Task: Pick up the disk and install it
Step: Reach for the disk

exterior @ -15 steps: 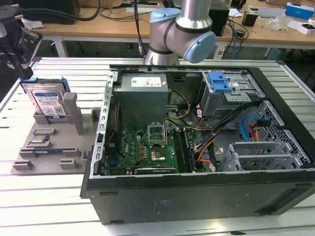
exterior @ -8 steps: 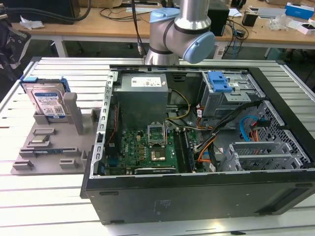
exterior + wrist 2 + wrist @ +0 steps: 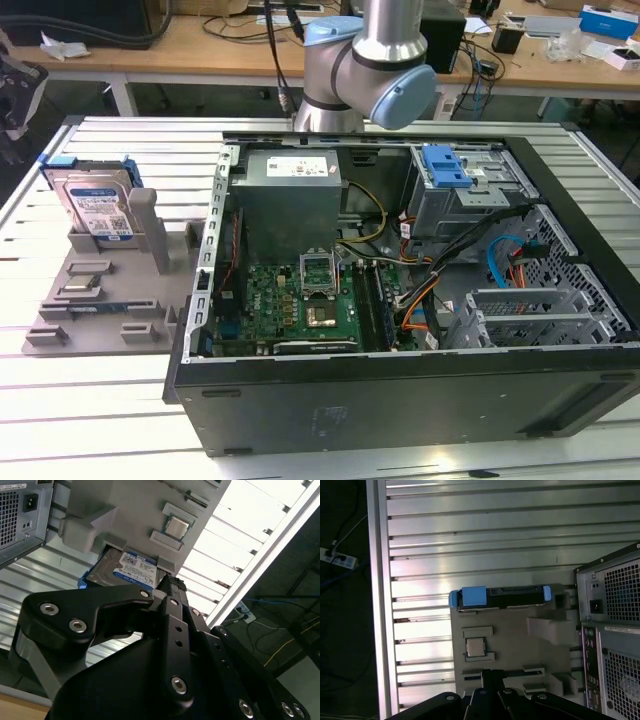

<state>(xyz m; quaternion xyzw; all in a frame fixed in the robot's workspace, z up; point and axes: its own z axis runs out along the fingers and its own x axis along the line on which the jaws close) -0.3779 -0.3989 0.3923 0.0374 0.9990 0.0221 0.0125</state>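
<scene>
disk [image 3: 97,203] stands tilted in grey fixture [image 3: 100,290] by the counter [image 3: 120,400] edge, beside open computer case [image 3: 400,390]. hand [image 3: 169,587] well apart from disk; grip state: shut, holding nothing.

Disk [image 3: 96,205] in holder [image 3: 100,300] beside case [image 3: 400,400]

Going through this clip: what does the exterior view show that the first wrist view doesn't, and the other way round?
Exterior view, not the first wrist view: the open computer case's inside, with motherboard and grey power supply box, plus the labelled face of the disk. First wrist view, not the exterior: the case's rear panel with its power socket, and a power strip on the floor. Both: the disk standing in the grey fixture tray on the slatted aluminium table.
</scene>
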